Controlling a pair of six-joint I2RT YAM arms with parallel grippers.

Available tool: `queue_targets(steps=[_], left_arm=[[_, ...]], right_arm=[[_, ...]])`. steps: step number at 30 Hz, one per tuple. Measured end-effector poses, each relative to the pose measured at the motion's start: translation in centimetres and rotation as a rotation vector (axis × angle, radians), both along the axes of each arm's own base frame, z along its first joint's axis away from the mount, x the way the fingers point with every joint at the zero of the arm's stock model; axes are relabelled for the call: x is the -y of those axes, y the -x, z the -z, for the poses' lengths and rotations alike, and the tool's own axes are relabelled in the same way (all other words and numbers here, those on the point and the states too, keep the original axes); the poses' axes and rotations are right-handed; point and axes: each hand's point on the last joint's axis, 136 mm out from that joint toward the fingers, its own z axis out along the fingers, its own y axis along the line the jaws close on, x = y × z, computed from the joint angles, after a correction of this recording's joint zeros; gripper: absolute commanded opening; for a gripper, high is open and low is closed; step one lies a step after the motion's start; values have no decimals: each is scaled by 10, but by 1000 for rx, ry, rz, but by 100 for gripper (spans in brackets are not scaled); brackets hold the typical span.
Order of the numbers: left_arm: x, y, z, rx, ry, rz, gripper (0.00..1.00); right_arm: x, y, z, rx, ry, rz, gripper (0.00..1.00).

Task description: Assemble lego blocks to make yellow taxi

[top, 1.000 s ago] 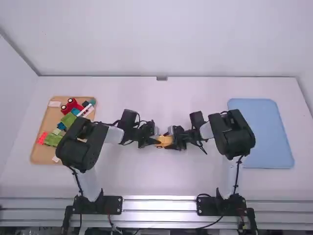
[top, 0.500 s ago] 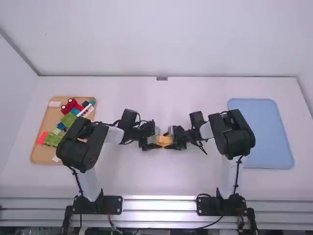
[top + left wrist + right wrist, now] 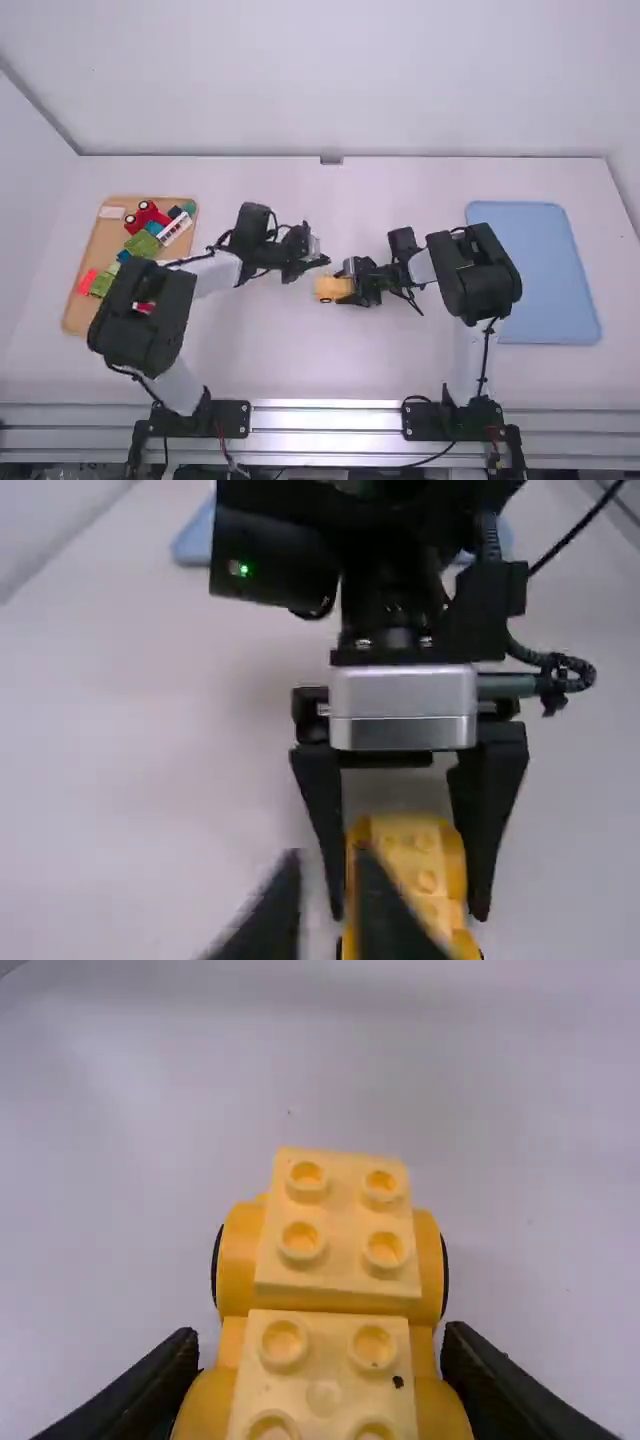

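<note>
- Gripping the taxi (image 3: 326, 289) by its sides, the right gripper (image 3: 348, 286) is midway between the table's (image 3: 330, 360) left and right edges.
- Left gripper (image 3: 322, 262): near the taxi, fingers slightly apart.
- Red car (image 3: 147, 216): tray's (image 3: 90, 255) far edge, by the table's left edge.
- Blue tray (image 3: 530, 275): near the right edge.

The right wrist view's edge cuts off part of the yellow car (image 3: 325, 1340)

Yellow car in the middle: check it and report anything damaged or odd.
A small dark speck sits beside a stud on the yellow car; dirt or a chip, I can't tell. Nothing else on it stands out.
</note>
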Motion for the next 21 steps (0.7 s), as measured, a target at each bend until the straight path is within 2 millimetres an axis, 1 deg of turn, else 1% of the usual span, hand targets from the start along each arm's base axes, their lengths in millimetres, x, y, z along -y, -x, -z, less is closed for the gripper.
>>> queue_targets(steps=[4, 5, 6, 8, 11, 13, 21], left_arm=[[6, 7, 19, -55, -41, 3, 2], [6, 10, 31, -94, -62, -2, 2], [6, 10, 31, -94, -62, -2, 2], [3, 16, 49, -163, -91, -10, 2], [1, 23, 62, -224, -112, -12, 2], [2, 26, 64, -240, -100, 3, 2], [7, 26, 67, -259, -69, 33, 2]], right_arm=[[0, 0, 0, 1, 0, 0, 47], [0, 0, 0, 1, 0, 0, 47], [0, 0, 0, 1, 0, 0, 47], [0, 0, 0, 1, 0, 0, 47], [0, 0, 0, 1, 0, 0, 47], [0, 0, 0, 2, -2, -2, 47], [0, 1, 0, 1, -3, -3, 46]])
